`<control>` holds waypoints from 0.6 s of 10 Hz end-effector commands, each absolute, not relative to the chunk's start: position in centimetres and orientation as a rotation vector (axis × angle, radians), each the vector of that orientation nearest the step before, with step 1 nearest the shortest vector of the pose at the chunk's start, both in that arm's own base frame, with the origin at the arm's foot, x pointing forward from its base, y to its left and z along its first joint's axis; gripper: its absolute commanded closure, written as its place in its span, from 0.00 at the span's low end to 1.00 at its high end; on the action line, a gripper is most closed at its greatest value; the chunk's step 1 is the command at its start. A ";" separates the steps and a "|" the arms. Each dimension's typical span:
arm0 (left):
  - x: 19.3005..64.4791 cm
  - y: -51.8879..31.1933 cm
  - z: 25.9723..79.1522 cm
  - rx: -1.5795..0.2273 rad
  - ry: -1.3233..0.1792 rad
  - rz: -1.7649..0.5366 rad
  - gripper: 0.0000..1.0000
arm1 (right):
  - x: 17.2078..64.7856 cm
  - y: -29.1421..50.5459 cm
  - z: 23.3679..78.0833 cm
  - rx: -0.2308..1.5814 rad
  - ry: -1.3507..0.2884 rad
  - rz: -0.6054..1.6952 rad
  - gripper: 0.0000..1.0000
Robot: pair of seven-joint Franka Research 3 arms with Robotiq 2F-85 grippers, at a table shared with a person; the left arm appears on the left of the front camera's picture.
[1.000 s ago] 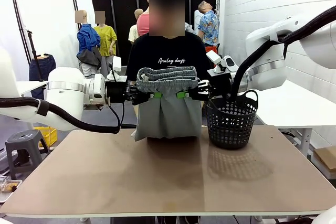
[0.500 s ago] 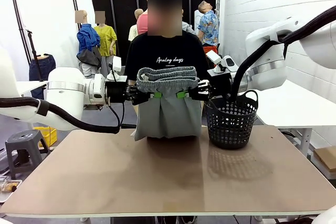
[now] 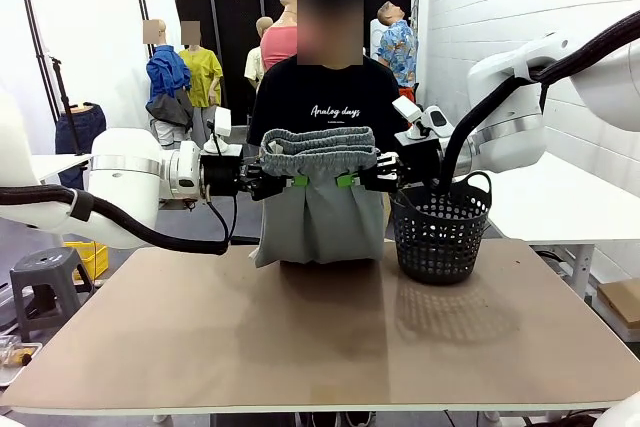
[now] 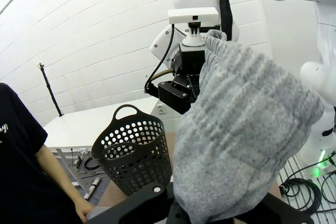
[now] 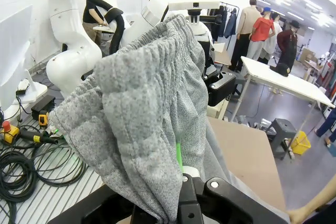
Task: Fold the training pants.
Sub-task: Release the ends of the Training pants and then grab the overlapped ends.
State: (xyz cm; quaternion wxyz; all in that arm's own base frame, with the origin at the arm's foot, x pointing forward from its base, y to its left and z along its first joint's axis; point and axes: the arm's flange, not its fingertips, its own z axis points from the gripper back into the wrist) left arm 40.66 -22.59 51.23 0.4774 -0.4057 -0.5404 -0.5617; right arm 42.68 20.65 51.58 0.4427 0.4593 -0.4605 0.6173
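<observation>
Left fingers [image 3: 297,181] and right fingers [image 3: 346,180] are each pressed together on cloth. Your left pair pinches the training pants [image 3: 320,217] just under the gathered waistband [image 3: 318,150] on its 9 o'clock side, and your right pair pinches them on the 3 o'clock side.

Between the two pinches the waistband runs level, 9 to 3 across the front view, bunched and draped over both grips. From there the pants hang toward 6 o'clock, so their long axis is vertical with the legs down. They are held up over the far part of the counter [image 3: 320,347], in front of the person [image 3: 320,107] standing at 12.

The lower edge comes down to the counter's far part; you cannot tell from here whether it rests on the surface or hangs just clear. A black mesh basket [image 3: 440,237] stands on the counter at 3 o'clock of the pants, just beside them and under your right arm.

Neither arm is nearer, since the garment is shared evenly. As I judge it, laying the pants flat means drawing them toward 6 o'clock over the bare counter, and on your right side you have the basket to mind. In both wrist views, grey jersey is heaped over the fingers.
</observation>
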 end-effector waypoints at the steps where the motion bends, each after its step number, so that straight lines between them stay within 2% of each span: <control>1: 40.5 -22.6 51.7 -0.982 -1.329 -1.375 1.00 | 42.4 20.5 51.5 1.161 -1.157 1.518 1.00; 6: 40.5 -22.6 51.7 -0.982 -1.329 -1.375 1.00 | 42.4 20.5 51.5 1.161 -1.157 1.518 1.00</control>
